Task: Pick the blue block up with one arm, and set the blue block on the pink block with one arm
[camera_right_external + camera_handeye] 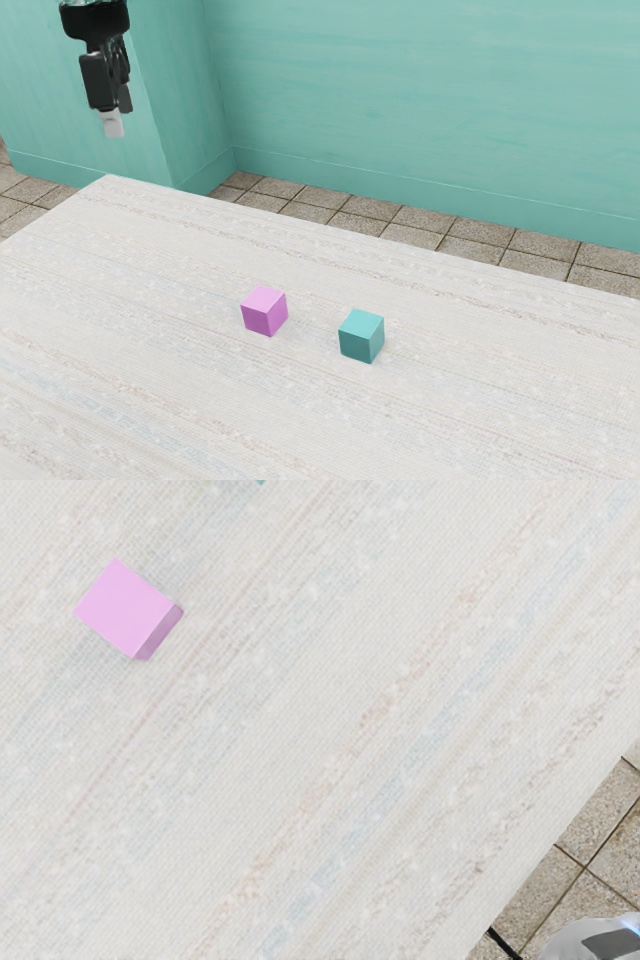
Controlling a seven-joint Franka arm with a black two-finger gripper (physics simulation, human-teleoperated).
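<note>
The blue block [361,335], teal in colour, sits on the white table [150,330] near its middle. The pink block [264,310] rests just to the exterior view's left of it, with a small gap between them. My gripper [113,126] hangs high above the table's far left corner, well away from both blocks and holding nothing. In the wrist view the pink block [127,608] lies far below my hand on the table [350,760], and a sliver of the blue block [260,482] peeks in at the picture's edge.
Teal walls [420,90] and a tiled floor [450,235] lie behind the table. The wrist view catches the table's edge and floor tiles [600,850] beyond it, with a grey rounded part [598,940] down there.
</note>
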